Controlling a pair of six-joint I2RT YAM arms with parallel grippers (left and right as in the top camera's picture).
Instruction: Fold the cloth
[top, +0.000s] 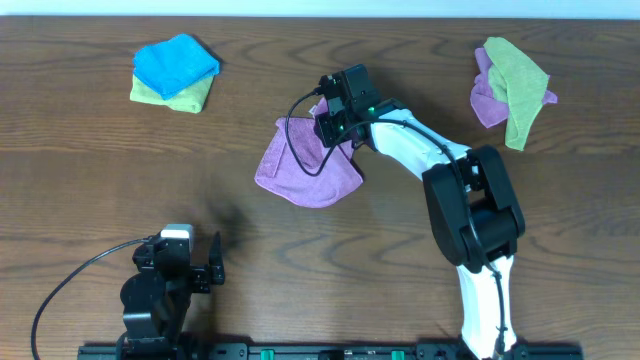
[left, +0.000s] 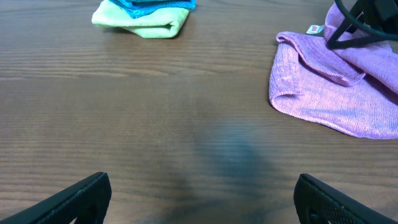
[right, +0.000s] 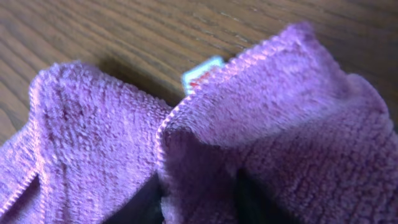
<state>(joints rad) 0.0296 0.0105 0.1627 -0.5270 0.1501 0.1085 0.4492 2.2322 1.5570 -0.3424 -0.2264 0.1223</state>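
Observation:
A purple cloth (top: 300, 165) lies rumpled at the middle of the table, also in the left wrist view (left: 336, 81). My right gripper (top: 335, 125) is closing on the purple cloth at its far right edge; the right wrist view shows a fold (right: 199, 186) between the fingers, with a white label (right: 202, 73) beyond. My left gripper (top: 205, 270) is open and empty near the front left, its fingertips at the bottom of the left wrist view (left: 199, 199), well short of the cloth.
A folded blue cloth on a green one (top: 175, 72) sits at the back left, also in the left wrist view (left: 146, 15). A green and purple cloth pile (top: 510, 85) lies at the back right. The right arm's cable (top: 300, 140) loops over the purple cloth.

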